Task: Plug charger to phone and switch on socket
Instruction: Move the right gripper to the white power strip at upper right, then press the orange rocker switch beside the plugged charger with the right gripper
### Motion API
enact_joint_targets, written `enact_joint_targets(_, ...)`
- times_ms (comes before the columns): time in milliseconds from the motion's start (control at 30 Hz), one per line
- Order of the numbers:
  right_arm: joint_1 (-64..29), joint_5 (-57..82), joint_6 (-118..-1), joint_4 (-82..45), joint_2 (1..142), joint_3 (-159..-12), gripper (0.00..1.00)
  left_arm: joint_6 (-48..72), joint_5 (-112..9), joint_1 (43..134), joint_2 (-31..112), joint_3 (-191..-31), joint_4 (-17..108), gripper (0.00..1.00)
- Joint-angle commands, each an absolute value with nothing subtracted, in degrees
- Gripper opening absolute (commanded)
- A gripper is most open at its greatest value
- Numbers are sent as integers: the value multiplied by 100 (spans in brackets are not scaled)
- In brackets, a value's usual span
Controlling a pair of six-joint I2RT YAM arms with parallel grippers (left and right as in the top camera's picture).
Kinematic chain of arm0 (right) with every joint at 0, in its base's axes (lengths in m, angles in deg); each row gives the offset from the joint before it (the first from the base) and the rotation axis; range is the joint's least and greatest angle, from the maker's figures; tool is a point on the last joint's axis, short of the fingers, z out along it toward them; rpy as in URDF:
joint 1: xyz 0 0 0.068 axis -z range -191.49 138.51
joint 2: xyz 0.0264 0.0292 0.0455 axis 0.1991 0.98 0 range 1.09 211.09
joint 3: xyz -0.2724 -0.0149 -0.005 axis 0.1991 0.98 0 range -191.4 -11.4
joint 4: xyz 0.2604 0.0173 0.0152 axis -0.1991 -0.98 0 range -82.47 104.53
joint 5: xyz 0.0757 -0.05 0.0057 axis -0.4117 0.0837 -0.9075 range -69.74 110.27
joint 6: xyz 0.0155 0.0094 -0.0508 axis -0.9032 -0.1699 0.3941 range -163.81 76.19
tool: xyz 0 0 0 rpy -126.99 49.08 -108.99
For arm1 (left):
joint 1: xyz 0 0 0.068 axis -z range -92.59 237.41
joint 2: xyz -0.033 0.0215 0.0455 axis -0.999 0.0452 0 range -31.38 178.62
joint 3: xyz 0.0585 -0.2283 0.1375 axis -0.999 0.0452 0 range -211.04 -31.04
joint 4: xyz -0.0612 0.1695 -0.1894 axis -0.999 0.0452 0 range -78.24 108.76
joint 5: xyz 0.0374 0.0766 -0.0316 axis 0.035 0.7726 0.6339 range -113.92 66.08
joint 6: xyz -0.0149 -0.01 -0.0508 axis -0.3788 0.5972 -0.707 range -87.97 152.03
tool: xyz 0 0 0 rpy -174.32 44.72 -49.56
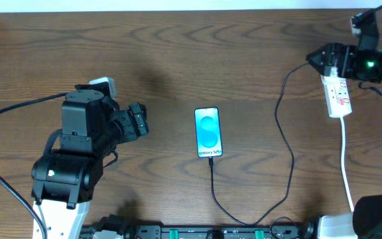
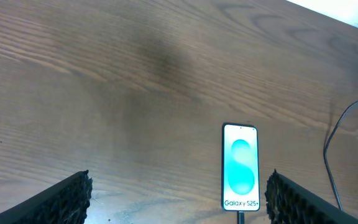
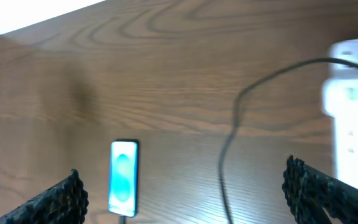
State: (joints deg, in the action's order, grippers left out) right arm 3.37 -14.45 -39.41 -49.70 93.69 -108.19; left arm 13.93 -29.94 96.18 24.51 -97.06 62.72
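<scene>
Phone lay flat at mid-table, face up, screen lit, with the "Galaxy S25+" end toward the robot. The charger cable met the phone's near edge, looped along the near side of the wooden table and ran up to the white power strip at far right. The strip's switch position could not be read. Left gripper hovered left of the phone, fingers spread wide and holding nothing. Right gripper stood by the strip's far end, fingers likewise apart and empty.
</scene>
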Motion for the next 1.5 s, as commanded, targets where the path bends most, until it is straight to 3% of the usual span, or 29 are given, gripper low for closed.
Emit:
enact_joint_targets(0,809,-1382,-3302,-5098,9349,-10944,99,1462,-2922,9621,2471,-9717,6277,89)
enact_joint_targets(367,1609,-1371,-2400,-5035,10101,-10944,99,1462,-2924,9621,2471,-9717,6277,89)
enact_joint_targets(1000,1637,-1172,-2402,-4205,11836,-10942,99,1462,-2924,9621,2471,-9717,6277,89)
enact_joint_targets(1467,1611,-1115,-2402,-3398,12175,-10942,99,1462,-2922,9621,2471,-9717,6274,89)
